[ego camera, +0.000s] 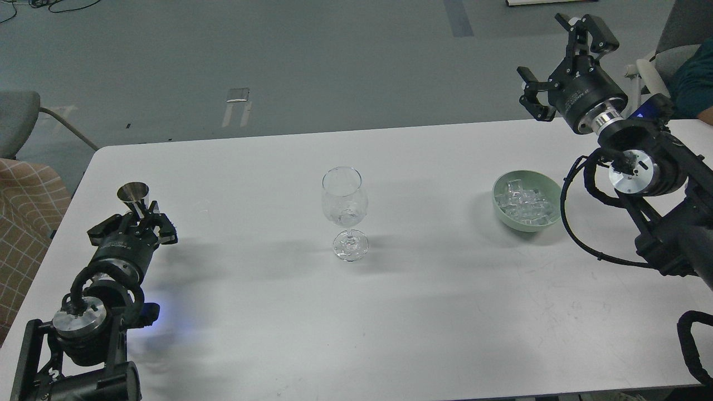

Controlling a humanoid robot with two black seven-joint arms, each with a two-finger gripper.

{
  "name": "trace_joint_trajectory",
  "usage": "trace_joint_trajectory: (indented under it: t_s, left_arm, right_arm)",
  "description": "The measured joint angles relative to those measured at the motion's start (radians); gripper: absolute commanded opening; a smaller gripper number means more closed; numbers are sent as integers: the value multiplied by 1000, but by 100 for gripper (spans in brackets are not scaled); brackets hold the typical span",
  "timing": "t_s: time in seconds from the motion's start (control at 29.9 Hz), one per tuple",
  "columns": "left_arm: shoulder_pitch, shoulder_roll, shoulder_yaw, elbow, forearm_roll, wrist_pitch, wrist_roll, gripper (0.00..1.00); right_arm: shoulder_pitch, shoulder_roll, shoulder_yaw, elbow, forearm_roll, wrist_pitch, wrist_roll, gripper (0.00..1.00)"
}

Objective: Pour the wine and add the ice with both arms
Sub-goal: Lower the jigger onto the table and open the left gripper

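Observation:
A clear stemmed wine glass (345, 211) stands upright at the middle of the white table (356, 312), with a little clear content at its bottom. The ice (525, 204) is heaped in a pale green bowl (551, 188) to the right. My left gripper (140, 218) is low over the table's left side, shut on a small steel measuring cup (133, 194) held upright. My right gripper (560, 58) is open and empty, raised beyond the table's far right edge, above and behind the bowl.
A chair with checked fabric (25, 195) stands off the table's left edge. A person in a dark top (693, 83) and a grey chair are at the far right. Grey floor lies beyond the table's far edge.

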Motion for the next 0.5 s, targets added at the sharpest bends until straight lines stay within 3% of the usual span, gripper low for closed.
trace_joint_trajectory:
  t_s: [0.37,0.5]
  left_arm:
    - [-10,0,1,24,17,-5,-3,34]
    - [-6,0,1,26,17,-5,-3,35]
  right_arm:
    - [-16,0,1,0,0,0,0,100]
    - [-17,0,1,2,0,0,0,100]
